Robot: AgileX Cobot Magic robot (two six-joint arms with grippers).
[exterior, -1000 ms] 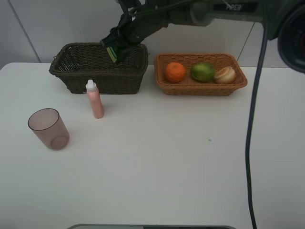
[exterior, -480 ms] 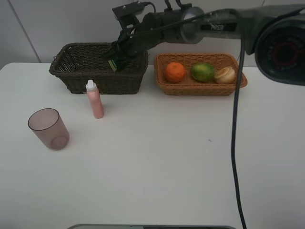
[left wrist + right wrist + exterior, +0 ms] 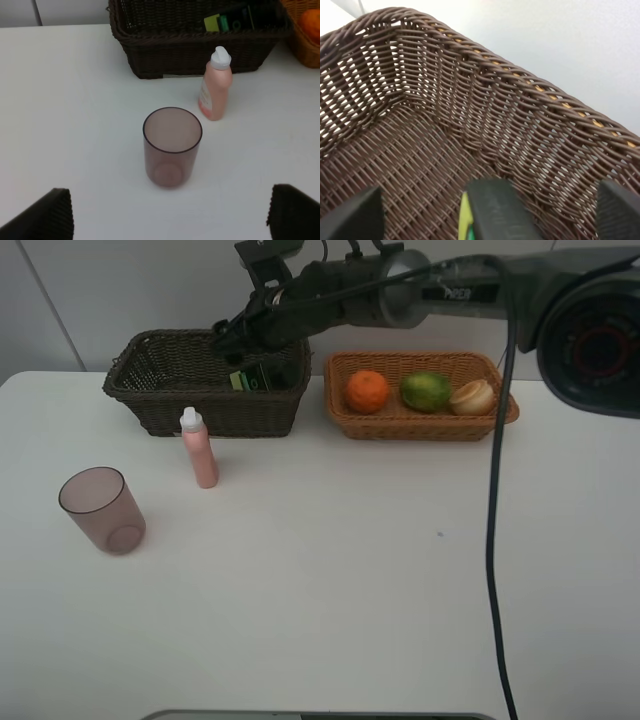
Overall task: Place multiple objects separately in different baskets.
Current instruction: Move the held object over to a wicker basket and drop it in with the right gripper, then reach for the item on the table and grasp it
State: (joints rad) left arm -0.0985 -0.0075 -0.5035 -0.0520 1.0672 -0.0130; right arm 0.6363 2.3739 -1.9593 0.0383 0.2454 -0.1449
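The dark green pump bottle lies inside the dark brown basket, at its right end. My right gripper hovers just above it, open; in the right wrist view the bottle sits between the spread fingers, untouched. The slim pink bottle stands in front of that basket, the translucent pink cup further left. The orange, green fruit and red-yellow fruit lie in the orange-tan basket. My left gripper is open, high above the table.
The white table stretches wide in front of the baskets. A black cable hangs down on the right. The right arm spans above the gap between the two baskets. A wall stands close behind the baskets.
My right gripper lowered the dark green bottle into the dark basket, let go of it and lifted slightly. The bottle now lies on the basket floor. Nothing else moved.
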